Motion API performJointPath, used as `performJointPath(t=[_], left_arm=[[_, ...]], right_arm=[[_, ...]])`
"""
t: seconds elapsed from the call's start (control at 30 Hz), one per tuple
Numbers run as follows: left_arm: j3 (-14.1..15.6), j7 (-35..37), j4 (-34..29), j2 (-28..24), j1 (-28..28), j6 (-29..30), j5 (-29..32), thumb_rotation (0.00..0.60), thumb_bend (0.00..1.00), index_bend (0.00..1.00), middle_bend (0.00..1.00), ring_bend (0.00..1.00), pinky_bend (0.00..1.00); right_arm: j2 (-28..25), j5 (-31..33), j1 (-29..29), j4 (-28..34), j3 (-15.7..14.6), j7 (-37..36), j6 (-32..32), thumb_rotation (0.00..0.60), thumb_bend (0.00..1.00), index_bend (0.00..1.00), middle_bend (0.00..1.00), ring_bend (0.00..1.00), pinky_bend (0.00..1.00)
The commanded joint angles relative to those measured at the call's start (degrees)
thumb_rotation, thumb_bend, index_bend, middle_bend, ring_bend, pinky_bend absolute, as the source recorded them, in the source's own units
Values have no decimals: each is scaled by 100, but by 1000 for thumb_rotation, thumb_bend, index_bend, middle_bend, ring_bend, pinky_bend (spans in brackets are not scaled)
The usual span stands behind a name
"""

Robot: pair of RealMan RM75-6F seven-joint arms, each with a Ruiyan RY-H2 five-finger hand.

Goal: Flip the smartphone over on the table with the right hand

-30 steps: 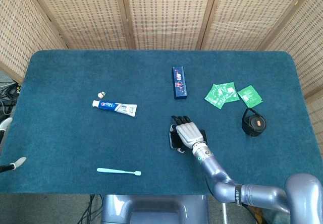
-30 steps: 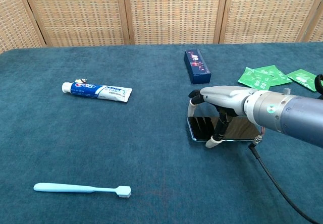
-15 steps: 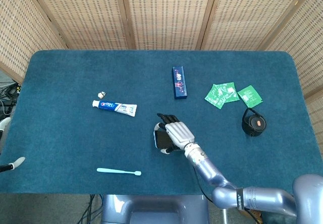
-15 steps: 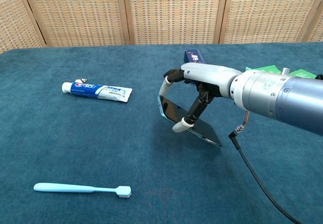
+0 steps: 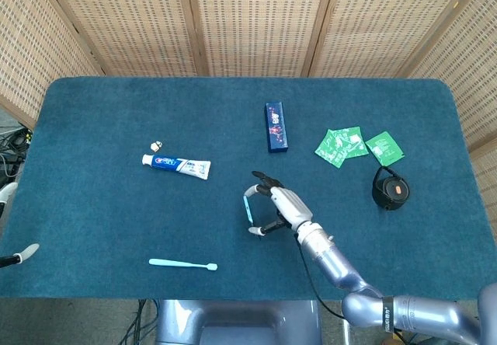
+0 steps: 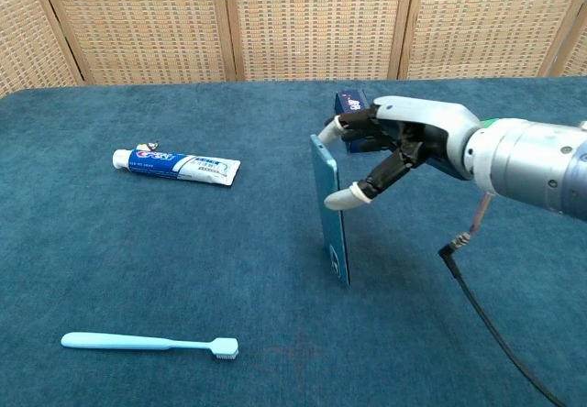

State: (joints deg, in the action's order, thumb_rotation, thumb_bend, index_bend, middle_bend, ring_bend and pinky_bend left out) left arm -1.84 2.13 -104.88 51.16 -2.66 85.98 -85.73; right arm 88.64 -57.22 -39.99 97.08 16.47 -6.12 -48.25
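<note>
The smartphone (image 5: 248,207) (image 6: 330,207) stands nearly upright on its short edge in the middle of the blue table, its light-blue back facing left in the chest view. Its lower corner seems to touch the cloth. My right hand (image 5: 283,204) (image 6: 404,143) holds it from the right, with fingers on the upper edge and the thumb tip pressing its near long edge. Only two pale fingertips of my left hand (image 5: 19,254) show at the far left edge of the head view; its state is unclear.
A toothpaste tube (image 5: 177,164) (image 6: 174,164) and small cap (image 5: 156,144) lie to the left. A toothbrush (image 5: 182,264) (image 6: 147,343) lies near the front edge. A dark blue box (image 5: 276,126), green sachets (image 5: 342,144) and a black round object (image 5: 390,189) sit behind and right.
The right hand lifted the phone off the table, carried it a little left and tipped it from flat, through a slant, up onto its edge.
</note>
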Motion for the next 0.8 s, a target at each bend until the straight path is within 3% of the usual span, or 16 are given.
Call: performJointPath(t=[0.03, 0.13, 0.2, 0.3, 0.37, 0.57, 0.8], left_arm=[[8, -2, -1, -1, 7, 12, -17, 600, 0, 0, 0, 0, 0], [22, -19, -10, 4, 17, 33, -54, 600, 0, 0, 0, 0, 0], [33, -34, -20, 9, 25, 48, -81, 600, 0, 0, 0, 0, 0], [48, -62, -35, 16, 45, 89, -119, 600, 0, 0, 0, 0, 0], [51, -77, -40, 20, 53, 105, -129, 600, 0, 0, 0, 0, 0], [84, -184, -76, 50, 60, 124, -212, 600, 0, 0, 0, 0, 0], [140, -187, -96, 48, 114, 236, -380, 600, 0, 0, 0, 0, 0]], right_arm=[[-201, -175, 288, -353, -162, -641, 279, 600, 561, 584, 0, 0, 0], [-342, -151, 422, -688, -246, -1061, 545, 600, 560, 495, 0, 0, 0], [-423, -277, 510, -947, -250, -1465, 727, 600, 558, 381, 0, 0, 0], [-617, -527, 693, -1315, -203, -2211, 959, 600, 538, 97, 0, 0, 0], [-726, -775, 772, -1460, -207, -2533, 1018, 600, 525, 11, 0, 0, 0], [-1122, -1556, 1022, -1784, -266, -3247, 733, 600, 518, 0, 0, 0, 0], [-1714, -2350, 1340, -1407, -448, -3404, -70, 600, 479, 0, 0, 0, 0]])
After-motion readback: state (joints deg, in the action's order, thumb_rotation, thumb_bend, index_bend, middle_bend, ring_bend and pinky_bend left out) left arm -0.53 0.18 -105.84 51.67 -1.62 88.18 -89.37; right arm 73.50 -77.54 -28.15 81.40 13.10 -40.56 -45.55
